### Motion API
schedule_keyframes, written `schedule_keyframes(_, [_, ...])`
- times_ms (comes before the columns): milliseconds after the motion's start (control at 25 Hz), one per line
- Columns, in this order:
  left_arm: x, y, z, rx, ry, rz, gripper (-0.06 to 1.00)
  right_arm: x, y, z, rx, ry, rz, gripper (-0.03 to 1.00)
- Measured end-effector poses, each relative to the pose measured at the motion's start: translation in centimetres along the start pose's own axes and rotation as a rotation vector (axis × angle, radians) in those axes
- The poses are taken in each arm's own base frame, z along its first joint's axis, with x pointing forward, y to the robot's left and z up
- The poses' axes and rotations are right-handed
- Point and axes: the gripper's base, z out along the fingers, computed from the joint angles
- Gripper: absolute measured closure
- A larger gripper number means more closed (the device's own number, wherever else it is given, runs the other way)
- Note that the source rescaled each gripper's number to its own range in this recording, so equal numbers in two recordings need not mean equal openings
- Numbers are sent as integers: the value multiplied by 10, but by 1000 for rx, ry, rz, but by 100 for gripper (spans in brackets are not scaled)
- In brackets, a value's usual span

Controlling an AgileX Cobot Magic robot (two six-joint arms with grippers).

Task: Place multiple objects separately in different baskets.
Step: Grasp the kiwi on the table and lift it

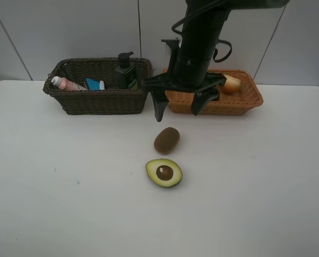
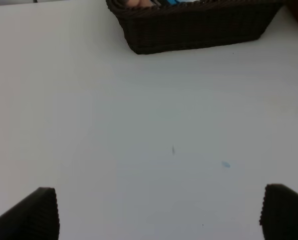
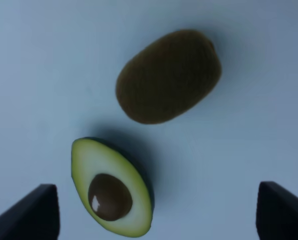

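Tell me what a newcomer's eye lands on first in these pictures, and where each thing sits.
First, the black arm at top centre of the high view, its open right gripper hanging above the table in front of the baskets. Just below it, a kiwi and a cut avocado half lie on the white table, close but apart. Behind them stand the dark brown basket on the left and the orange basket on the right.

Right arm (image 1: 199, 37) hangs vertically, right gripper (image 1: 178, 114) pointing down with fingers (image 1: 159, 110) spread wide; left gripper (image 2: 161, 215) equally wide, holding nothing.
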Motion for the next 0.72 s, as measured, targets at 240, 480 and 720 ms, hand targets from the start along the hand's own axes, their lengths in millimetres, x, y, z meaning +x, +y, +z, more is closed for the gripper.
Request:
schedule_keyframes(240, [0, 0, 0, 0, 0, 0, -5, -5, 4, 28, -18, 54, 103, -3])
schedule_keyframes(480, [0, 0, 0, 0, 0, 0, -5, -14, 7, 57, -28, 37, 241, -3])
schedule_keyframes(720, [0, 0, 0, 0, 0, 0, -5, -23, 5, 66, -7, -45, 343, -3])
